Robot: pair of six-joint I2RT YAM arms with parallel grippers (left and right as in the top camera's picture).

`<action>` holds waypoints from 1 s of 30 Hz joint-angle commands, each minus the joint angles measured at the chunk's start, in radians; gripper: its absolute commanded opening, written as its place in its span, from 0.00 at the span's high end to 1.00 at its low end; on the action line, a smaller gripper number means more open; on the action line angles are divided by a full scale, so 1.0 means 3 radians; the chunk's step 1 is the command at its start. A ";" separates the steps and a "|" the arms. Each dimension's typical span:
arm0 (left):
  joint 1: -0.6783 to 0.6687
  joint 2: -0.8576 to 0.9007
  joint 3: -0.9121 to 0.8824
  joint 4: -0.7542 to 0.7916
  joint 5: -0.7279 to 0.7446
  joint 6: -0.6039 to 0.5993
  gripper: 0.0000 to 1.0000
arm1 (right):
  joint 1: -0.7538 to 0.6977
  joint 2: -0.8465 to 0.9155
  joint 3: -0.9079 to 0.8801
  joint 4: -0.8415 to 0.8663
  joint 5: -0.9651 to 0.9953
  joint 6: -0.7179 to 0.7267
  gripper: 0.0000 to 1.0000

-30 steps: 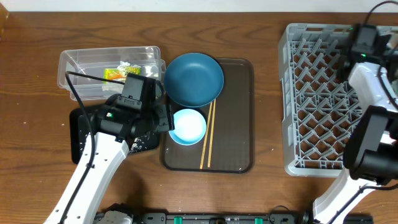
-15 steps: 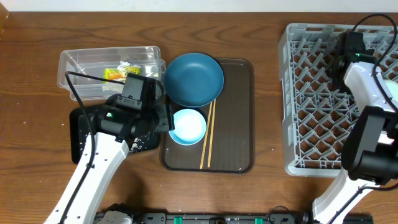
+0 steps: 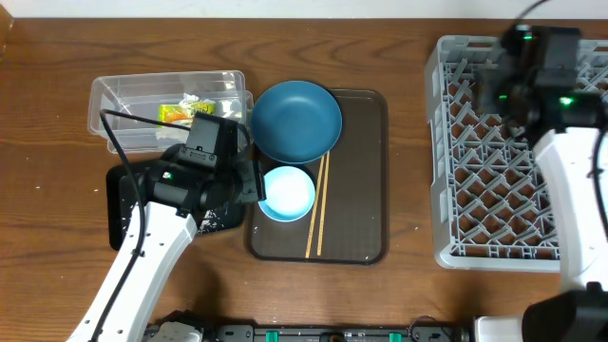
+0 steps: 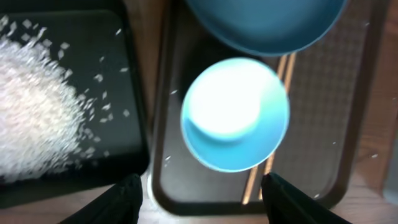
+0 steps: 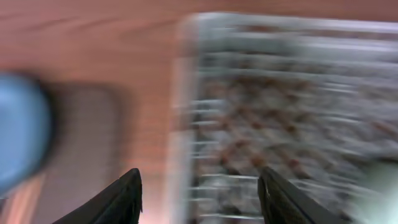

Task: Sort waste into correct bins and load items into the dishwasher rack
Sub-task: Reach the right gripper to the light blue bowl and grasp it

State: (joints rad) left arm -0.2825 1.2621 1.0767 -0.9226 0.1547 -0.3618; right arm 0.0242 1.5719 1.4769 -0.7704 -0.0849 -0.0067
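The large dark blue bowl (image 3: 296, 119) and the light blue bowl (image 3: 288, 193) sit on the brown serving tray (image 3: 366, 171), with two wooden chopsticks (image 3: 316, 204) beside them. My left gripper (image 4: 202, 202) is open and empty, high above the tray's left edge, short of the light blue bowl (image 4: 235, 115). Rice (image 4: 31, 124) lies in the black tray (image 3: 119, 204). The clear tub (image 3: 114, 95) holds the yellow-green wrapper (image 3: 174, 112) and white tissue (image 3: 195, 100). My right gripper (image 5: 199, 196) is open and empty over the far-left part of the grey rack (image 3: 513, 190). The mint-green bowl and the pink cup are not clearly visible.
The right wrist view is blurred by motion; it shows the rack's left edge (image 5: 186, 124), bare wood, and the dark blue bowl (image 5: 18, 130) at far left. A strip of wooden table (image 3: 408, 161) lies between the brown tray and the rack.
My right arm has swung left across the far part of the rack, toward its left edge. My left arm and the things on the tray have not moved.
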 commanded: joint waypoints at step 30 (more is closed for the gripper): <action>0.0997 -0.0005 0.0024 -0.0759 -0.0693 -0.0520 0.25 | 0.2255 0.1486 0.0001 -0.0240 -0.0233 0.1020 0.86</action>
State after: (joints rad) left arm 0.0113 1.2621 1.0767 -1.1458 -0.0338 -0.5018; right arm 0.7006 2.0209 1.4761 -0.8444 -0.1967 0.2707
